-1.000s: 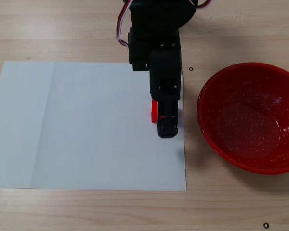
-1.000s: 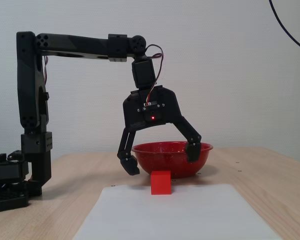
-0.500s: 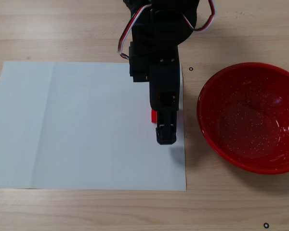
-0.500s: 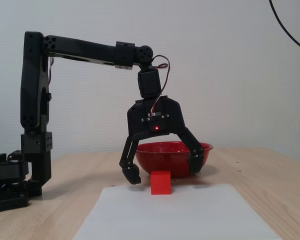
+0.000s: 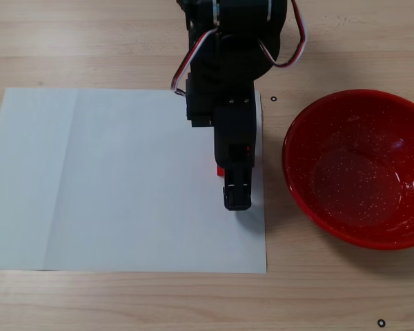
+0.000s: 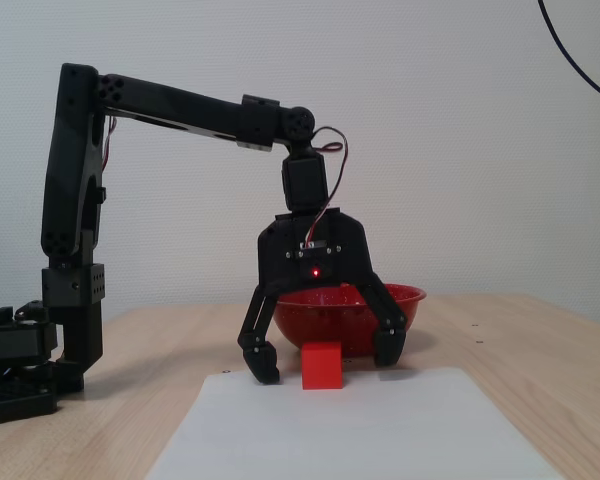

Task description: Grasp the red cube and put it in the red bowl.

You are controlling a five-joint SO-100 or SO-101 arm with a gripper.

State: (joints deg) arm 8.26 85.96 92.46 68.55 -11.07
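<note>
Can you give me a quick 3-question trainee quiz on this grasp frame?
1. True or false: the gripper is closed on the red cube.
2. In the side-on fixed view, the cube sits: A) between the open fingers, B) inside the red bowl, C) off the white paper.
3. What does the bowl hold?

Key:
1. False. The jaws stand open, one finger on each side of the cube, with gaps.
2. A.
3. Nothing; it is empty.

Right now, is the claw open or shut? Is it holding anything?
Claw: open, holding nothing. Its two fingers hang on either side of the red cube, not touching it; the cube sits on the white paper.
</note>
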